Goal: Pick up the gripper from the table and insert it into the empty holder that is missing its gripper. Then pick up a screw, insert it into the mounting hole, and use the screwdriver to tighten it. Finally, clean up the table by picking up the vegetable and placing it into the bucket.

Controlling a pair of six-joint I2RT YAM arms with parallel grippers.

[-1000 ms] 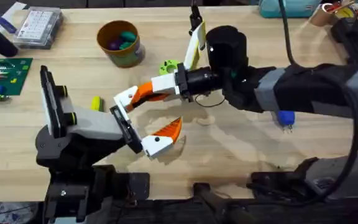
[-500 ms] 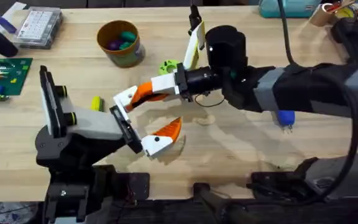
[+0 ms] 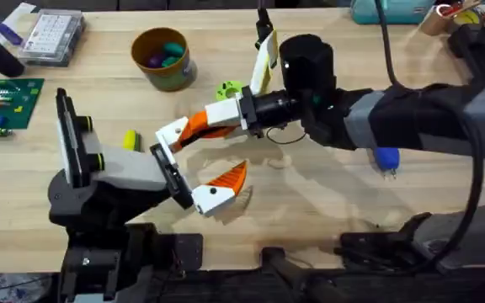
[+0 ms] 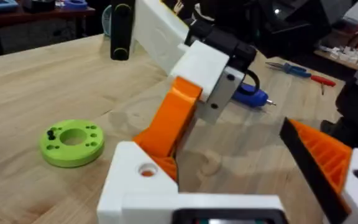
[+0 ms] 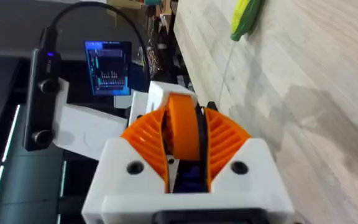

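The right tool [image 3: 213,120] is opening on the orange finger [image 3: 194,126], whose long axis points toward eight o'clock into the white holder [image 3: 169,135]. The left tool [image 3: 199,170] stands open.

Right arm is stretched across the middle from the lower right, wrist level, right gripper [image 3: 194,128] with jaws opening on an orange piece (seen between the ribbed pads [image 5: 224,142]). Left arm is raised from its base, left gripper [image 3: 194,164] spread wide.
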